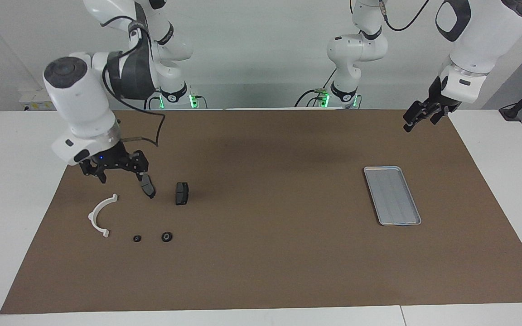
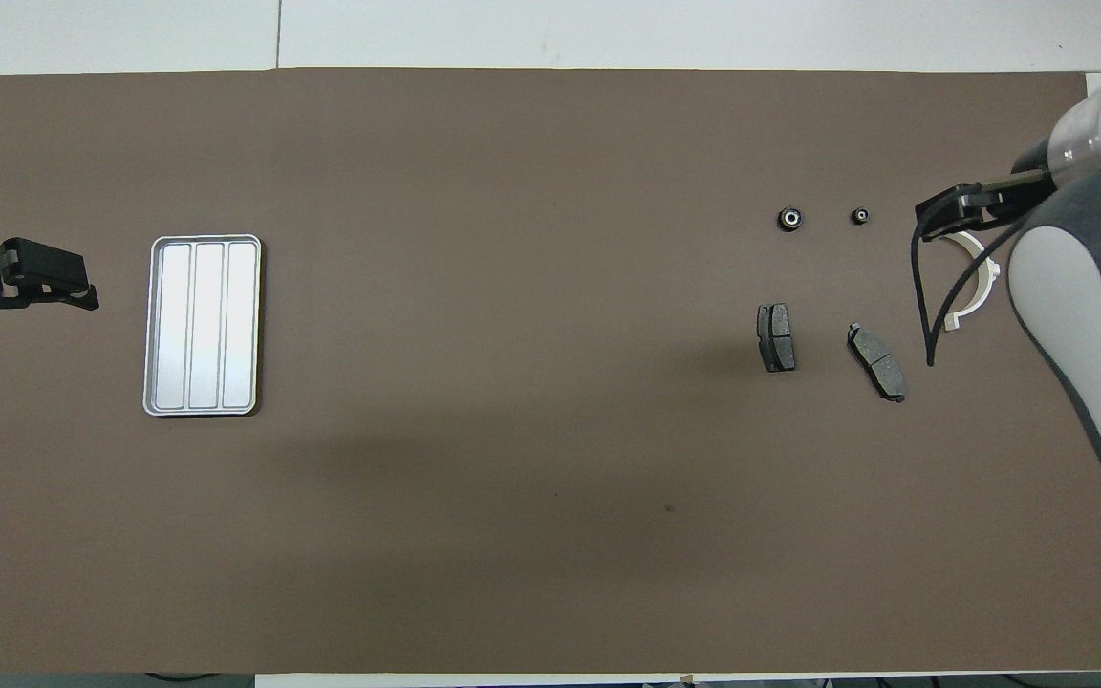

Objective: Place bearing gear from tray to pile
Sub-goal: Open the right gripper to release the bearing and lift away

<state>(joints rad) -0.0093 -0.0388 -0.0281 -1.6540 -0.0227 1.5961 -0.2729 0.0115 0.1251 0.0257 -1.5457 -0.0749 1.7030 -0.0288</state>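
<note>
A small black bearing gear (image 1: 137,238) (image 2: 860,216) lies on the mat in the pile, beside a larger black round one (image 1: 166,236) (image 2: 789,219). With them are a white half-ring bracket (image 1: 100,215) (image 2: 976,287) and two dark brake pads (image 1: 148,186) (image 1: 181,193) (image 2: 776,336) (image 2: 877,360). My right gripper (image 1: 118,174) hangs open and holds nothing, raised over the pile. The silver tray (image 1: 392,195) (image 2: 203,325) holds nothing. At the left arm's end, my left gripper (image 1: 417,118) (image 2: 82,287) waits open in the air over the mat's edge.
A brown mat (image 1: 270,253) covers the table between its white borders. The right arm's forearm and a looping black cable (image 2: 923,296) overhang the pile in the overhead view. The two arm bases stand at the robots' end.
</note>
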